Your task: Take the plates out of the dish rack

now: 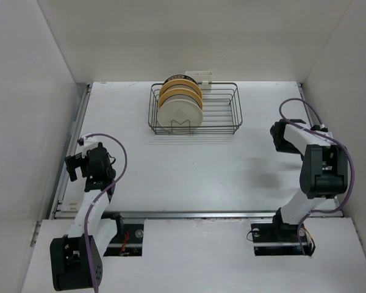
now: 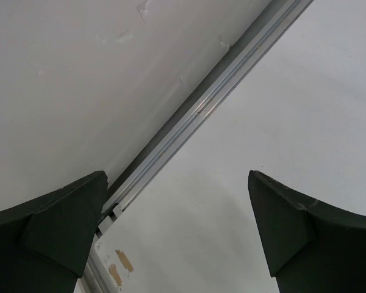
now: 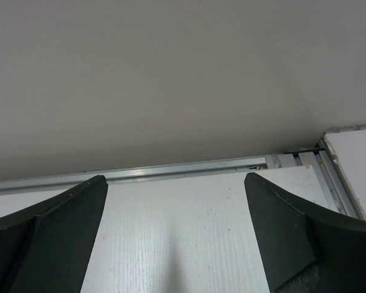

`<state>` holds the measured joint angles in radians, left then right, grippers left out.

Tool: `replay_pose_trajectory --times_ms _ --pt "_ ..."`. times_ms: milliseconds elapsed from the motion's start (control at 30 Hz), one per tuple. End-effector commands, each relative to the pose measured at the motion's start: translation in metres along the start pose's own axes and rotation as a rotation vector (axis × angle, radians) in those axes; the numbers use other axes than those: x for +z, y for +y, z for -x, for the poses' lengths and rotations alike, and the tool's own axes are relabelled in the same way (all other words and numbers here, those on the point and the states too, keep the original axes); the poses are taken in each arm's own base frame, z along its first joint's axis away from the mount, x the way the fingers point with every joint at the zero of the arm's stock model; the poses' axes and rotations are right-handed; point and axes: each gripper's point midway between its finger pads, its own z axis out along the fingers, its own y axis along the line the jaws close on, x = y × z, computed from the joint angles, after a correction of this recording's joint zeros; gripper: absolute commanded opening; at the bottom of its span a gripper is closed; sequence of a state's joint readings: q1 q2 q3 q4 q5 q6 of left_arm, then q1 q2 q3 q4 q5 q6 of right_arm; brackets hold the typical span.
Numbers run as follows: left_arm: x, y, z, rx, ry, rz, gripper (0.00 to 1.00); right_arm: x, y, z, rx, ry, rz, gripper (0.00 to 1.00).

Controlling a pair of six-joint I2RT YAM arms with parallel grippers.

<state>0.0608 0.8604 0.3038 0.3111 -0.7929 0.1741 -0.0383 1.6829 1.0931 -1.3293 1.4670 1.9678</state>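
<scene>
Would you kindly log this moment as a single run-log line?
plates: upright in dish rack, left end | left fingers: open, empty | right fingers: open, empty | unloading: not started

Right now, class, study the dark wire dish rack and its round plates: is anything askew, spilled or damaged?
Nothing stands out. The round cream and yellow-orange plates stand on edge together at the left end of the dark wire dish rack, none fallen. The white table shows no spill.
</scene>
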Motion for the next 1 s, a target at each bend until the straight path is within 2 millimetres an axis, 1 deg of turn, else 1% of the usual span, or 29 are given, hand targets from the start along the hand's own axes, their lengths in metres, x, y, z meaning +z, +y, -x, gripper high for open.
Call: replay_pose_trajectory --times_ms 0,33,100,133,167,200,233,267,300,333,367,400,433,467,500,533,567,600,633,667,700,733,767,800,833,867,900,933,967 --pt "0.001 0.005 0.025 -0.078 -0.06 0.014 1.0 0.003 0.007 0.023 -0.02 -0.091 0.036 1.0" --pt "0.001 0.005 0.025 -0.078 -0.06 0.014 1.0 0.003 0.007 0.023 -0.02 -0.091 0.036 1.0" --pt "0.001 0.005 0.025 -0.078 -0.06 0.014 1.0 0.002 0.012 0.029 -0.07 -0.092 0.034 1.0" --pt "0.001 0.005 0.025 -0.078 -0.06 0.014 1.0 0.001 0.026 0.044 -0.064 -0.108 0.04 1.0" --pt "0.001 0.005 0.025 -0.069 -0.06 0.015 1.0 0.0 0.033 0.048 -0.102 -0.109 0.038 1.0" --pt "0.001 -0.002 0.038 -0.039 -0.073 -0.039 1.0 0.0 0.037 0.06 -0.172 -0.122 0.036 1.0" --pt "0.0 -0.009 0.044 -0.001 -0.068 -0.089 1.0 -0.002 0.05 0.079 -0.148 -0.133 0.037 1.0" --pt "-0.003 -0.012 0.04 0.068 -0.023 -0.133 1.0 -0.004 0.054 0.09 -0.152 -0.133 0.035 1.0" --pt "-0.004 -0.011 0.07 0.062 -0.051 -0.15 1.0 -0.005 0.058 0.101 -0.151 -0.133 0.033 1.0" --pt "-0.003 -0.013 0.08 0.084 -0.041 -0.163 1.0 -0.011 0.066 0.111 -0.104 -0.132 0.052 1.0" --pt "-0.003 -0.009 0.087 0.087 -0.016 -0.151 1.0 -0.028 0.081 0.134 0.007 -0.087 0.094 1.0" --pt "-0.003 -0.007 0.102 0.083 -0.019 -0.141 1.0 -0.039 0.089 0.145 0.038 -0.069 0.123 1.0" --pt "-0.001 -0.01 0.14 0.058 -0.049 -0.164 1.0 -0.051 0.094 0.158 0.024 -0.067 0.154 1.0" --pt "-0.001 -0.014 0.154 0.066 -0.046 -0.199 1.0 -0.079 0.109 0.182 0.08 -0.076 0.224 1.0" --pt "-0.006 -0.022 0.155 0.133 0.004 -0.252 1.0 -0.095 0.121 0.185 0.061 -0.09 0.258 1.0" --pt "-0.015 -0.023 0.202 0.098 -0.05 -0.302 1.0 -0.109 0.127 0.191 -0.033 -0.112 0.283 1.0" --pt "-0.014 -0.05 0.204 0.172 -0.011 -0.373 1.0 -0.124 0.137 0.195 -0.054 -0.112 0.311 1.0" --pt "-0.023 -0.058 0.192 0.314 0.071 -0.463 1.0 -0.154 0.16 0.194 -0.052 -0.056 0.386 1.0" --pt "-0.039 -0.095 0.221 0.364 0.05 -0.689 1.0 -0.175 0.191 0.206 -0.172 -0.027 0.493 1.0" --pt "-0.045 -0.1 0.225 0.413 0.089 -0.75 1.0 -0.189 0.201 0.179 -0.482 0.003 0.695 1.0" --pt "-0.049 -0.106 0.23 0.416 0.127 -0.78 1.0 -0.27 0.252 0.131 -0.478 0.139 1.257 1.0" --pt "-0.06 -0.108 0.224 0.443 0.208 -0.825 1.0 -0.293 0.24 0.166 -0.366 0.123 1.444 1.0" --pt "-0.07 -0.107 0.26 0.369 0.155 -0.854 1.0 -0.317 0.235 0.177 -0.278 0.131 1.589 1.0" --pt "-0.071 -0.131 0.252 0.379 0.201 -0.948 1.0 -0.342 0.232 0.201 -0.152 0.091 1.739 1.0" --pt "-0.077 -0.139 0.252 0.366 0.216 -0.999 1.0 -0.382 0.211 0.184 -0.166 0.129 1.98 1.0" --pt "-0.083 -0.148 0.25 0.358 0.222 -1.056 1.0 -0.396 0.199 0.189 -0.145 0.11 2.084 1.0" --pt "-0.099 -0.163 0.245 0.336 0.23 -1.178 1.0 -0.412 0.189 0.188 -0.172 0.078 2.188 1.0" --pt "-0.104 -0.173 0.241 0.306 0.246 -1.224 1.0 -0.433 0.176 0.183 -0.221 0.091 2.299 0.97" --pt "-0.104 -0.185 0.245 0.267 0.223 -1.258 1.0 -0.442 0.181 0.159 -0.297 0.131 2.324 0.92"
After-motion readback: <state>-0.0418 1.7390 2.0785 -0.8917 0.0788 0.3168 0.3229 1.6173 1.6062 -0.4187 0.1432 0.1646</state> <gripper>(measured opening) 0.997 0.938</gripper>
